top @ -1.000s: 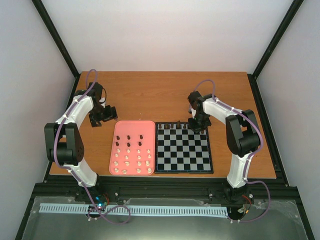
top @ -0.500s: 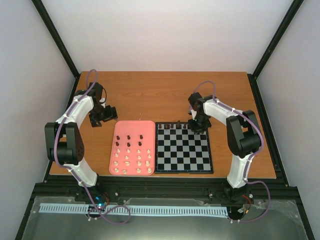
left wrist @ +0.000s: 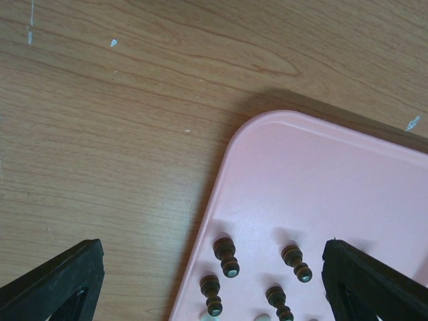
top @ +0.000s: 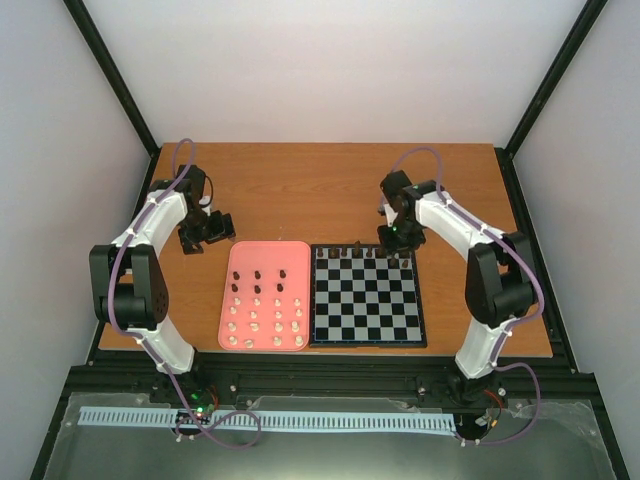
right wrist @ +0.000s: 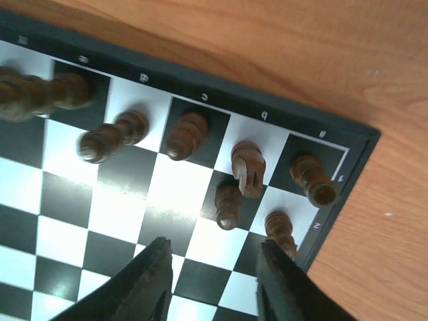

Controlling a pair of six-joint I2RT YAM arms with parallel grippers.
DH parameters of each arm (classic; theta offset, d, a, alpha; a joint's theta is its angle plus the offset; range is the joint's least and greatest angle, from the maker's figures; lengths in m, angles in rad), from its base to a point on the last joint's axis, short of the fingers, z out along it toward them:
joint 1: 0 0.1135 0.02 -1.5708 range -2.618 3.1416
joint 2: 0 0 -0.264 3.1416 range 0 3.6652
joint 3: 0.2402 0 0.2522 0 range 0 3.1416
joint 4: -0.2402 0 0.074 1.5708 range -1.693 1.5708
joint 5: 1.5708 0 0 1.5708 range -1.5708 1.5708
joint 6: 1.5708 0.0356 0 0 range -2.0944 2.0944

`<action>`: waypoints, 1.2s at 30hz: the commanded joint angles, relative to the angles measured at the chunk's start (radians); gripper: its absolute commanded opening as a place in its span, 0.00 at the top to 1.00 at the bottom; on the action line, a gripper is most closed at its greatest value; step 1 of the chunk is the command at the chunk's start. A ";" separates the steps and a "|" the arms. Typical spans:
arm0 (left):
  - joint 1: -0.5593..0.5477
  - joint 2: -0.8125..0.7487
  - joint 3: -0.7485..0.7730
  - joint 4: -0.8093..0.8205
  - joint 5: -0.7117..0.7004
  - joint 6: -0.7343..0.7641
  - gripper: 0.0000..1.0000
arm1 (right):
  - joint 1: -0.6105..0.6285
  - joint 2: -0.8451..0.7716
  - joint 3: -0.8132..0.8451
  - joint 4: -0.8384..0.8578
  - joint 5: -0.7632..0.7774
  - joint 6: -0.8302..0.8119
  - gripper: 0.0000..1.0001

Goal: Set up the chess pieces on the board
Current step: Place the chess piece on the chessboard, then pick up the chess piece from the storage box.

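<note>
Chess pieces [right wrist: 227, 204]: some dark ones upright on the board [top: 365, 300], far rows; the rest on the pink tray [top: 245, 250].
Right claw [right wrist: 214, 251]: apart, empty, above the board's far right corner.
Left claw [left wrist: 212, 257]: wide apart, empty, over the tray's far corner.
Step, as judged: placing the dark side. Next: fetch another dark piece from the tray.

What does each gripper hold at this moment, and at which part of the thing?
Nothing is held. The left gripper, by the pink tray's corner, and the right gripper, above the board, are both open and empty.
</note>
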 commanded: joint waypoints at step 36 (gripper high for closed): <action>0.000 -0.039 -0.007 0.017 0.033 0.002 0.00 | 0.522 0.651 0.861 -0.161 -0.248 -0.044 0.56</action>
